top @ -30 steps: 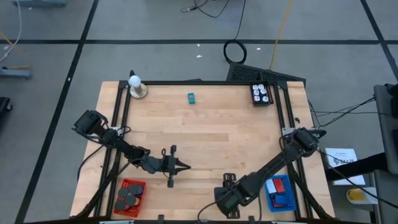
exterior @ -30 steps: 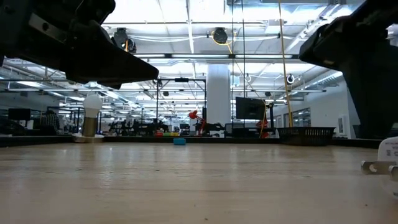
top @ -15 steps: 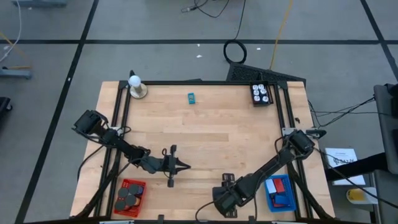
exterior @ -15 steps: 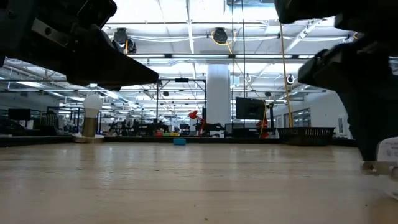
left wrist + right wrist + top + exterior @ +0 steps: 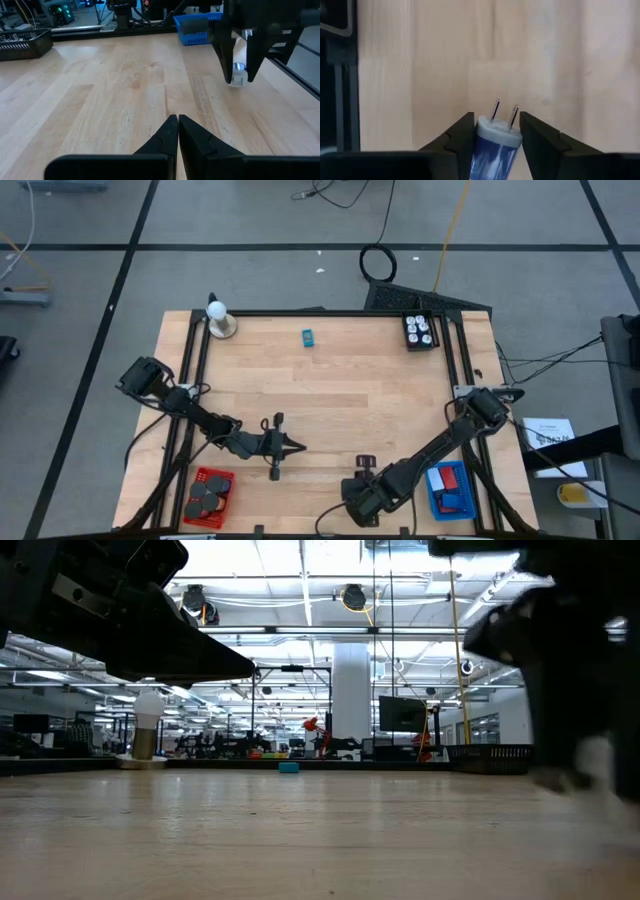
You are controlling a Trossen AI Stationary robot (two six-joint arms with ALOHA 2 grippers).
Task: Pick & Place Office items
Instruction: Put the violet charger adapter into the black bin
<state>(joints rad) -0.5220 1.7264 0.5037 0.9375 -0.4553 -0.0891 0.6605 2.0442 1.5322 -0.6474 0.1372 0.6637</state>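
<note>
My right gripper (image 5: 365,462) stands near the table's near edge, shut on a blue and white plug block (image 5: 496,142) whose two metal prongs (image 5: 505,112) stick out past the fingertips. My left gripper (image 5: 290,448) waits shut, low over the table left of it, touching nothing; its closed fingertips (image 5: 178,122) point at the right gripper (image 5: 239,55). Black discs lie in the red basket (image 5: 210,493). Blue and red blocks lie in the blue basket (image 5: 448,488). A teal bit (image 5: 309,337) lies flat on the far part of the table. My right gripper pinches the plug block's blue body (image 5: 492,147) between its two fingers (image 5: 462,135), one on each side. The fingers come from above, pointing down (image 5: 239,75). The white prong end (image 5: 499,129) juts past the fingertips, and the block sits just above the wood.
A white ball on a tan base (image 5: 220,320) stands at the far left corner. A black tray with white pieces (image 5: 420,331) sits at the far right. The black frame rails (image 5: 195,370) run along the table's sides. Bare wood lies between the grippers and the far edge.
My right gripper, still shut on the plug block, has shifted toward the table's left, showing blurred in the low view. My left arm has kept still.
</note>
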